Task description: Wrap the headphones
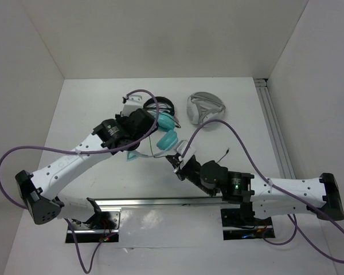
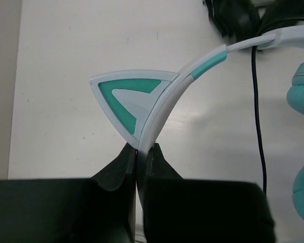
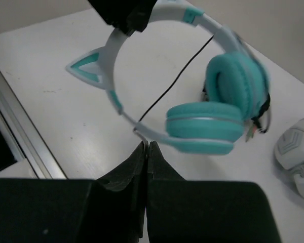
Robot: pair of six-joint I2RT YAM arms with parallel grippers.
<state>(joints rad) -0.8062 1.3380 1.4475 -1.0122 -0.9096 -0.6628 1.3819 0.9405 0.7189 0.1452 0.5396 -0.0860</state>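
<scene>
Enclosure: white walls [image 1: 28,51] close in the left, far and right sides of the table [image 1: 86,109]. The widest bare stretch lies on the left, between the left arm and the left wall.

Rails: one aluminium rail [image 1: 275,132] runs along the right edge; another, the near rail [image 1: 160,201], crosses in front of both arm bases.

Arms: both reach inward and meet near the table's middle, leaving little room between them.

The headphones [image 1: 167,130]: centre of the table, towards the far side, just in front of the black headphones [image 1: 160,105] and left of the white-grey headphones [image 1: 205,109]. Teal padded cups, pale headband with teal inlays, a triangular cat ear [image 2: 131,96]. The cups hang clear of the table.

Left gripper [image 2: 140,152]: pinching the headband edge just below the cat ear.

Right gripper [image 3: 146,147]: jaws pressed together, tips just below the headband near one cup; whether they catch anything cannot be told.

Cable [image 2: 258,126]: thin, black, running across the gap inside the headband
</scene>
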